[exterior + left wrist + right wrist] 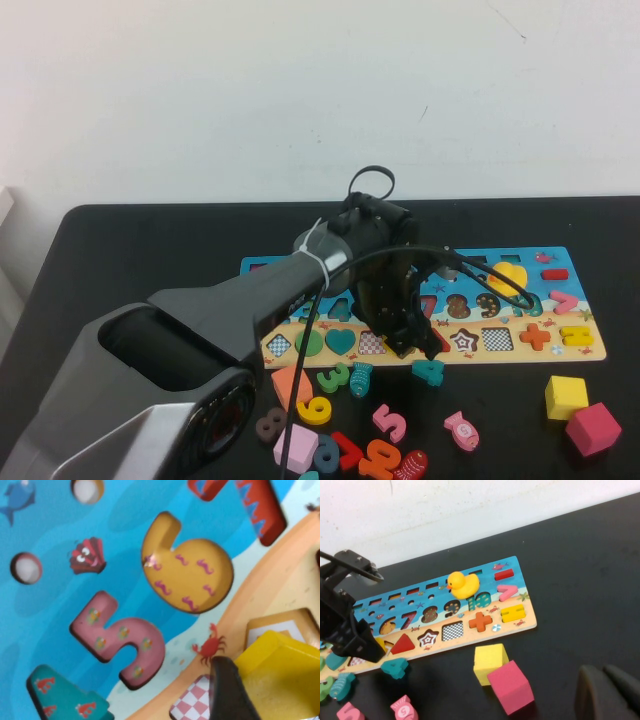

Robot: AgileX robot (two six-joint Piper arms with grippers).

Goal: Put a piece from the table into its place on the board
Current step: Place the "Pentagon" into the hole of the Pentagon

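My left gripper (408,340) hangs over the shape row of the blue and sandy board (590,346), which lies on the black table (130,250). In the left wrist view one dark finger (227,690) presses against the side of the yellow piece (285,675). The piece sits tilted just above its place (260,629), a recess with a wooden rim beside a red-checkered square recess (192,702). In the high view the gripper hides both piece and recess. My right gripper (606,694) is high over bare table at the right, its fingers together and holding nothing.
A yellow cube (565,396) and a pink cube (592,428) stand in front of the board's right end. Loose numerals and fish (340,430) lie in front of the board. A rubber duck (463,584) sits on the board's numeral row.
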